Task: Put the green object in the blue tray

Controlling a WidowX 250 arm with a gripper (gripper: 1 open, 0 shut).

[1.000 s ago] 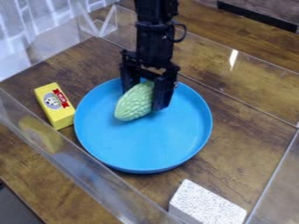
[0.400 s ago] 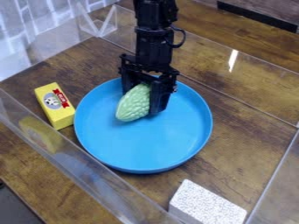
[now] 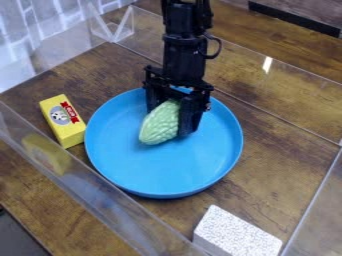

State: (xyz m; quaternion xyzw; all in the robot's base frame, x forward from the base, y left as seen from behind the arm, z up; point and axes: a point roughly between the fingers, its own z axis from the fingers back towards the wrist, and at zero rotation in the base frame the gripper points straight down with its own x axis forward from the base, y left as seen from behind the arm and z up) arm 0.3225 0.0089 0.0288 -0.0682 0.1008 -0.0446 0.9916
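While the green object [image 3: 160,123] sits over the blue tray [image 3: 201,165], we see it caught between the black jaws of the gripper [image 3: 175,108], which are closed on its upper end. It is pale green, oval and longish, with a bumpy skin like a toy gourd, and it tilts with its lower end toward the tray's left side. We cannot tell whether that lower end touches the tray floor or hangs just above it. The tray is round, shallow and bright blue with a raised rim, and its floor is bare apart from the green object. The arm comes down steeply from the top of the view.

Left of the tray, just beside its rim, we see a yellow box [image 3: 60,120] with a small picture on top; whatever is printed there is too small for us to read. Near the bottom edge lies a white speckled block [image 3: 237,237]. All of it rests on a dark wooden table [image 3: 287,110] with visible grain, fenced by clear plastic walls [image 3: 40,165] that catch reflections.
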